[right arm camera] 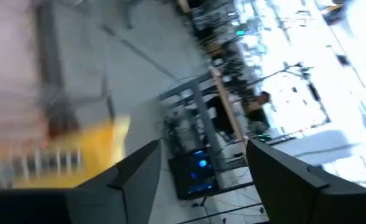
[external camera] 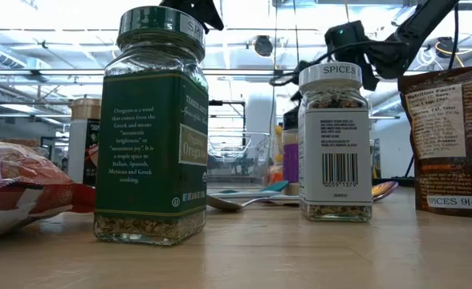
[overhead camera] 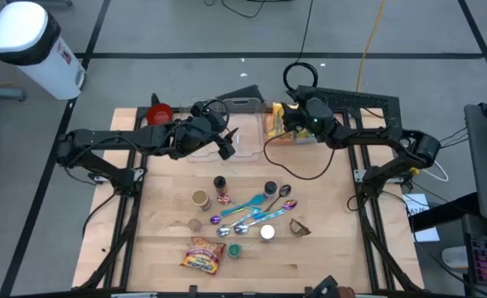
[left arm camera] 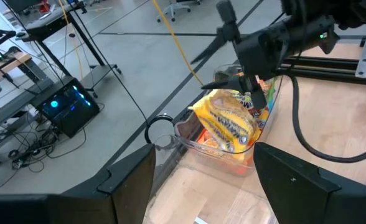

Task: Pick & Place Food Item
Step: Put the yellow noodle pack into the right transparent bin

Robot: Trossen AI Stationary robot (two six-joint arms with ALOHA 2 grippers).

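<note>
- The left tool [overhead camera: 224,141], at the upper centre of the high view, hangs over the clear plastic bin [overhead camera: 245,149], its two fingers spread apart and empty.
- The crinkly yellow foil snack bag [left arm camera: 228,123] lies in the clear plastic container [left arm camera: 195,138] at the desk's [overhead camera: 326,248] upper right; it looks light, soft, slippery and crushable, best pinched at a sealed edge.
- The right tool [overhead camera: 288,116] hovers just above the bag, fingers parted, gripping nothing.
</note>
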